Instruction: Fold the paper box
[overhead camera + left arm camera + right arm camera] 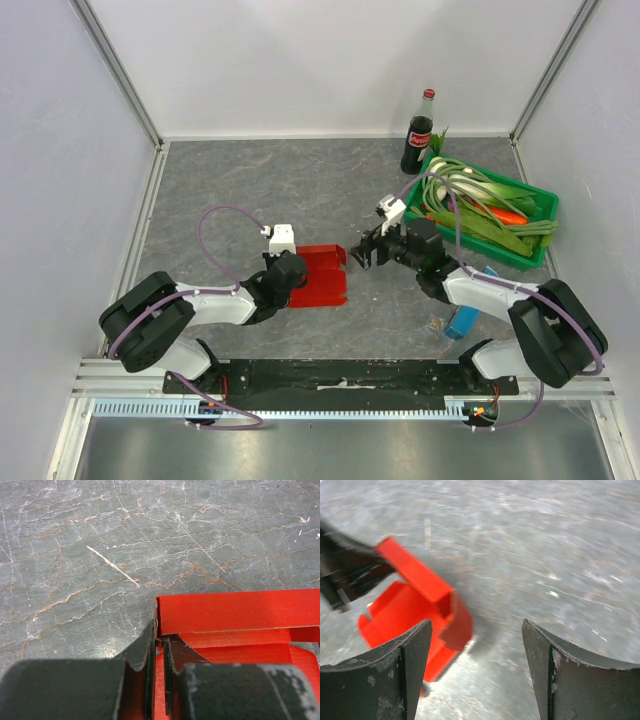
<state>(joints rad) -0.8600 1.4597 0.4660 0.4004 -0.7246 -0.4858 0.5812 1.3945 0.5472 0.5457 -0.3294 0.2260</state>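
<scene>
Left gripper (159, 644) pinches paper box (235, 612) wall; bottle (418, 135) label unreadable.

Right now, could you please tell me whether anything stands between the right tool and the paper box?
Nothing visible does. The open right tool faces the paper box across a short strip of bare table. The left tool grips the box on its opposite side, out of that path.

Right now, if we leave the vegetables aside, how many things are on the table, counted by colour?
Red: 1, the paper box
Blue: 1, the oblong box
Green: 1, the crate
Dark with a red label: 1, the bottle
Total: 4
</scene>
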